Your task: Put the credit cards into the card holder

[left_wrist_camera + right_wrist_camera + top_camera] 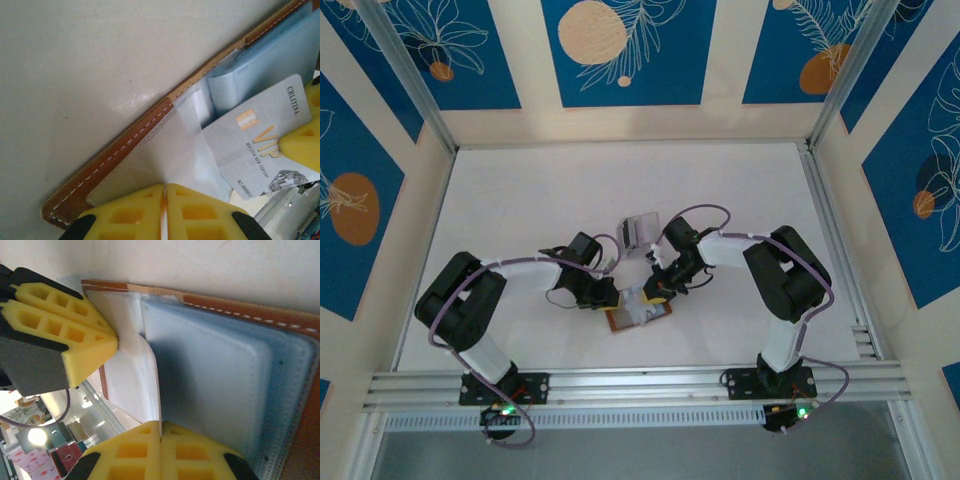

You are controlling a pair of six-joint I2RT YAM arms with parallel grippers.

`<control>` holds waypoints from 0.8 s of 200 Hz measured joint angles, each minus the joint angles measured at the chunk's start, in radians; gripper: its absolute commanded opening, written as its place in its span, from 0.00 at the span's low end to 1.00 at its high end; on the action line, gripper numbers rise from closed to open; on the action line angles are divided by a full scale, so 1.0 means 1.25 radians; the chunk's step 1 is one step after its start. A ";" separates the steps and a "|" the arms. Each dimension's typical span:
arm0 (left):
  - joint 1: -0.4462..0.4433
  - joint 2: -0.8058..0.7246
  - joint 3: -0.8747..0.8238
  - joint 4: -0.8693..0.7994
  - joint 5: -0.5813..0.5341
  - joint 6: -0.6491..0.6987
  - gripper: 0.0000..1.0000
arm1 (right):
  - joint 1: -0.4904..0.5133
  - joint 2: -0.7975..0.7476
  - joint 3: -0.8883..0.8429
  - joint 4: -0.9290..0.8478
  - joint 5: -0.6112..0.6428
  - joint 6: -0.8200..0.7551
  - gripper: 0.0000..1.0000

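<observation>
Left tool (164,189) pinches card holder (125,142), right tool (161,427) credit card (255,145); elbows outward.

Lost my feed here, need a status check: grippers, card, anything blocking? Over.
Left gripper shut, pinching clear flap of card holder. Right gripper shut on credit card, corner at the blue pockets, not seated. Nothing seen blocking.

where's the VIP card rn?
Left wrist view, right side: the card lies over the open wallet, a corner at its blue pockets, pinched by the right gripper. Top view: just right of the left gripper.
</observation>
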 measured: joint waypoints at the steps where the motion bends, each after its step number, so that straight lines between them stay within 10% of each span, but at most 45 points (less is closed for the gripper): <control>1: 0.000 0.000 0.000 0.000 0.000 0.000 0.11 | 0.000 0.000 0.000 0.000 -0.001 0.000 0.00; 160: 0.000 0.003 0.000 -0.001 0.003 0.000 0.11 | -0.009 0.032 -0.009 0.099 -0.094 0.006 0.00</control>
